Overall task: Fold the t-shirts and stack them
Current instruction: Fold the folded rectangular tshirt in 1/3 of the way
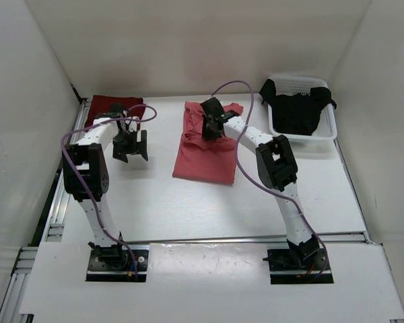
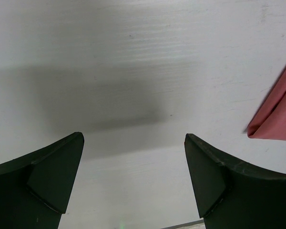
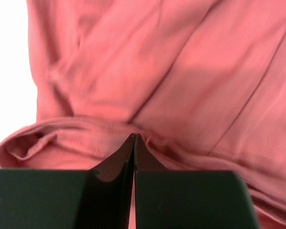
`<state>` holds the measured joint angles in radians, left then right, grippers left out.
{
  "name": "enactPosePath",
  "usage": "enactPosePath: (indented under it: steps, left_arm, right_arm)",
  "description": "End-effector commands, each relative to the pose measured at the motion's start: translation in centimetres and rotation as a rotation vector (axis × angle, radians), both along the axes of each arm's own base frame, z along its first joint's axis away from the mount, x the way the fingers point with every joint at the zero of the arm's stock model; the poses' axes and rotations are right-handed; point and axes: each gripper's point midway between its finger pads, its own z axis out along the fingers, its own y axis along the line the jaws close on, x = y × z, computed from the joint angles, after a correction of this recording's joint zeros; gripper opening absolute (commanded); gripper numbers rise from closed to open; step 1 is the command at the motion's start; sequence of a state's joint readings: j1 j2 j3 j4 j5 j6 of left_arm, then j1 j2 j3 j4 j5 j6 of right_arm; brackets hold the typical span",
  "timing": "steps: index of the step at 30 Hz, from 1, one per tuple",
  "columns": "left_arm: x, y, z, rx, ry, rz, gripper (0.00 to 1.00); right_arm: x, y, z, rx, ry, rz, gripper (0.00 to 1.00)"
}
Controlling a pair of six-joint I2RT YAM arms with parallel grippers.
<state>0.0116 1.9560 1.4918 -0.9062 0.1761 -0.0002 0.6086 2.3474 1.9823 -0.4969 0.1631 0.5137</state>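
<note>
As I hang over the table (image 1: 188,202), t-shirts counted: three, namely one salmon pink t-shirt (image 1: 205,145), one maroon t-shirt (image 1: 108,108) and one black t-shirt (image 1: 296,108).
Basket count: one white basket (image 1: 303,138), perforated plastic, rectangular.
Black t-shirt: heaped inside the basket, spilling over its left and right rims.
Salmon pink t-shirt: left of the basket, on the table; soft knit, creased, top part folded over.
Maroon t-shirt: farthest left of the basket, folded flat at the back edge.
Right gripper (image 3: 135,138): mine, clenched, black tips meeting at a rolled fold of salmon cloth; whether any cloth is pinched between them, I cannot tell.
Left gripper (image 2: 133,143): released, wedge-shaped fingers spread wide over bare table, left of the salmon shirt's corner.
</note>
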Motion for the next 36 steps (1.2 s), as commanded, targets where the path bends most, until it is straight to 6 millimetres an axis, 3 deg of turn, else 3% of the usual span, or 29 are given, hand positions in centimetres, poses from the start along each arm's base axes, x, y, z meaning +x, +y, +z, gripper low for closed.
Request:
enactPosePath:
  steps: [1,4,6,7,8,9,10,11,13,17,20,22,24,25,29,30,32,33,34,36]
  left_arm:
    - [0.1,-0.1,1.7,-0.003,-0.053,-0.003,0.98]
    - [0.2,-0.4,2.1,0.007,-0.063,-0.011,0.98]
    - [0.1,-1.0,2.1,-0.003,-0.064,-0.027,0.98]
    - [0.1,-1.5,2.1,-0.004,-0.064,-0.037,0.98]
    - [0.1,-1.5,2.1,-0.004,-0.064,-0.037,0.98]
    - [0.0,-1.9,2.1,-0.004,-0.063,-0.048,0.96]
    - [0.0,-2.3,2.1,-0.004,-0.063,-0.06,0.96]
    - [0.0,-2.3,2.1,-0.004,-0.063,-0.06,0.96]
    - [-0.1,-3.2,2.1,-0.005,-0.063,-0.083,0.96]
    - [0.3,-4.2,2.1,-0.006,-0.068,-0.106,0.96]
    - [0.3,-4.2,2.1,-0.006,-0.068,-0.106,0.96]
    - [0.3,-4.2,2.1,-0.006,-0.068,-0.106,0.96]
    - [0.3,-4.2,2.1,-0.006,-0.068,-0.106,0.96]
    - [0.0,-4.1,1.8,-0.006,-0.057,-0.106,0.96]
    - [-0.3,-4.1,1.5,-0.005,-0.048,-0.106,0.96]
    - [-0.5,-4.1,1.5,-0.005,-0.039,-0.106,0.96]
    - [-0.5,-3.9,1.5,0.004,-0.039,-0.104,0.96]
    - [-0.5,-3.9,1.5,0.004,-0.039,-0.104,0.96]
    - [-0.5,-3.9,1.5,0.004,-0.039,-0.104,0.96]
    - [-0.8,-3.9,1.2,0.004,-0.03,-0.104,0.96]
  right_arm:
    - [3.1,-1.4,1.6,-0.006,-0.06,-0.045,0.0]
    - [3.8,-1.9,4.1,0.004,-0.107,-0.054,0.0]
    - [3.9,-2.0,7.3,0.018,-0.16,-0.035,0.0]
    - [3.3,-2.4,7.2,0.011,-0.15,-0.035,0.0]
    - [2.8,-2.5,9.0,0.033,-0.167,-0.027,0.0]
    - [2.2,-2.6,9.5,0.041,-0.164,-0.02,0.0]
    - [1.1,-3.1,8.5,0.024,-0.134,-0.003,0.0]
    - [-0.2,-2.4,9.8,0.034,-0.147,0.032,0.0]
    - [-1.9,-2.3,9.5,0.024,-0.129,0.052,0.0]
    - [-7.5,-0.3,6.2,0.068,0.015,0.119,0.0]
    - [-8.8,0.8,4.9,0.081,0.035,0.122,0.0]
    - [-8.7,1.2,3.1,0.079,0.066,0.117,0.0]
    - [-7.7,2.0,3.3,0.094,0.056,0.11,0.0]
    - [-7.5,2.3,2.1,0.088,0.073,0.101,0.0]
    - [-5.6,3.0,1.5,0.072,0.043,0.079,0.0]
    - [-4.2,2.9,2.5,0.086,0.013,0.061,0.0]
    - [-2.2,2.6,2.5,0.09,-0.007,0.033,0.0]
    - [-1.0,3.6,4.2,0.12,-0.049,0.035,0.0]
    - [0.4,2.8,3.7,0.12,-0.051,0.011,0.0]
    - [2.0,3.1,3.6,0.155,-0.052,0.013,0.0]
